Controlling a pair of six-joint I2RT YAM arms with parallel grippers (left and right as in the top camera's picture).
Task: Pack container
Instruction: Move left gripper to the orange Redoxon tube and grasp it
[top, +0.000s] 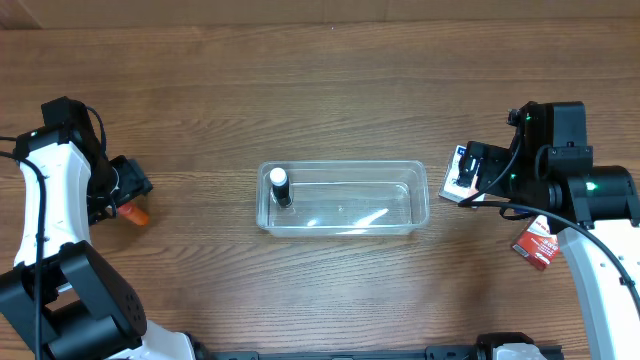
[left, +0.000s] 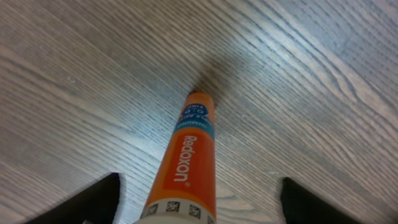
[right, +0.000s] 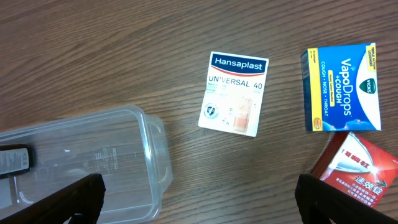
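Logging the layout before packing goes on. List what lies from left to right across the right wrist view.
container → Hansaplast box → VapoDrops box. The red box at the lower right sits under the VapoDrops box across the same span, so it is left out of the order.
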